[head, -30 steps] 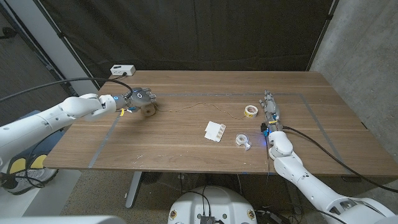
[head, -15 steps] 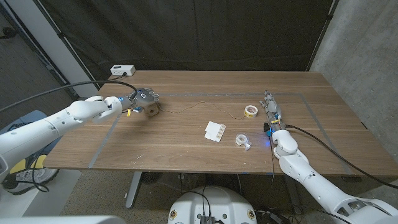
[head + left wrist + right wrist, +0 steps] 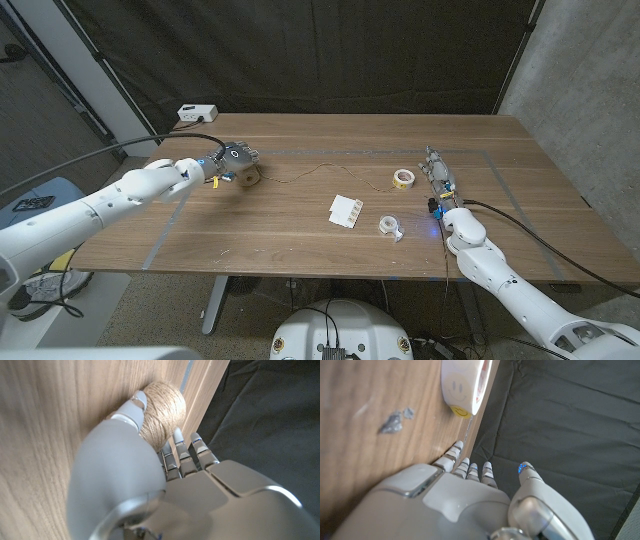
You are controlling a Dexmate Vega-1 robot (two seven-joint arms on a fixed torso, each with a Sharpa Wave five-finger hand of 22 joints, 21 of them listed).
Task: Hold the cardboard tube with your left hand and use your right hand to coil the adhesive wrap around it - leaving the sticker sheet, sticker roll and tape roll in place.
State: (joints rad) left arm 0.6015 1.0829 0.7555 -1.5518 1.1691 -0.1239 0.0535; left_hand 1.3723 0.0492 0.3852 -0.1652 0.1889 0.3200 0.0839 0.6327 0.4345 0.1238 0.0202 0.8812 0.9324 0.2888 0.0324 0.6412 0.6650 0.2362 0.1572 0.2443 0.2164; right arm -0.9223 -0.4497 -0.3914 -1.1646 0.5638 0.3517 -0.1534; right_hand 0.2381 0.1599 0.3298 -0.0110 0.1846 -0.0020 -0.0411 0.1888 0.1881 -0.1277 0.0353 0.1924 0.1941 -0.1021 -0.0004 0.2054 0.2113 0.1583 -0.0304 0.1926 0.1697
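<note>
The wooden bench [image 3: 300, 225] carries a sticker sheet [image 3: 346, 210] near its middle. Right of the sheet lie a tape roll [image 3: 390, 226] and a sticker roll [image 3: 403, 178]; far left, a twine-wrapped tube [image 3: 247, 177], perhaps touching the wood.

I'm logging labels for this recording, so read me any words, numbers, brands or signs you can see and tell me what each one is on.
No readable words, numbers or brand names.
Sticker roll: yellow smiley faces, a sign and no text.
Sticker sheet: too small to read.
Tape roll: no print to make out.
White box at the table's far edge: too small to read.
</note>
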